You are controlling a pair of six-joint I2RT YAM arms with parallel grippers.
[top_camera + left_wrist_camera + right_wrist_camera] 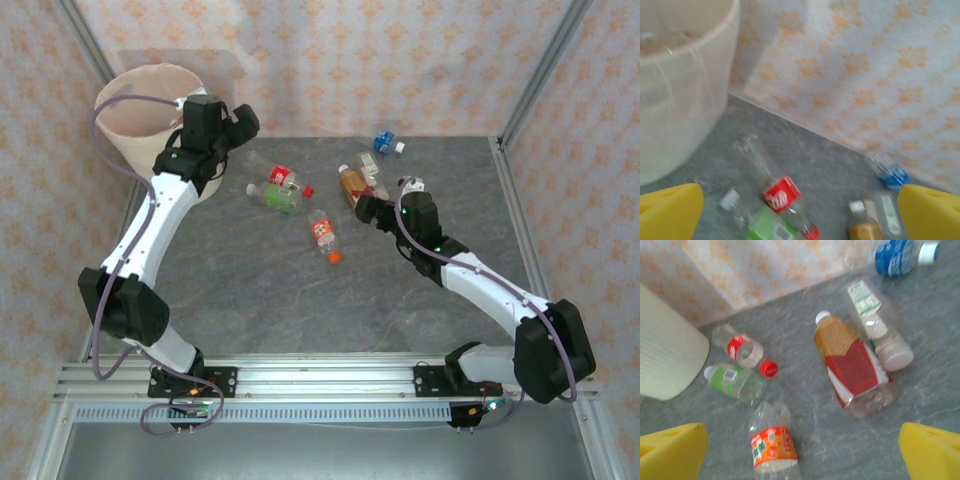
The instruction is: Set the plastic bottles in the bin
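Six plastic bottles lie loose on the grey table, none of them in the bin, which stands at the far left corner against the patterned wall. Nearest the bin, a red-labelled bottle and a green-labelled bottle lie side by side. An orange-labelled bottle lies mid-table, with an orange cap at its near end; I cannot tell whether it is screwed on. Further right, a larger orange-and-red bottle touches a clear white-capped bottle, and a blue-labelled bottle sits by the back wall. My right gripper hangs near the orange-and-red bottle's base, its yellow fingers spread wide and holding nothing. My left gripper hangs just beside the bin, equally spread and empty.
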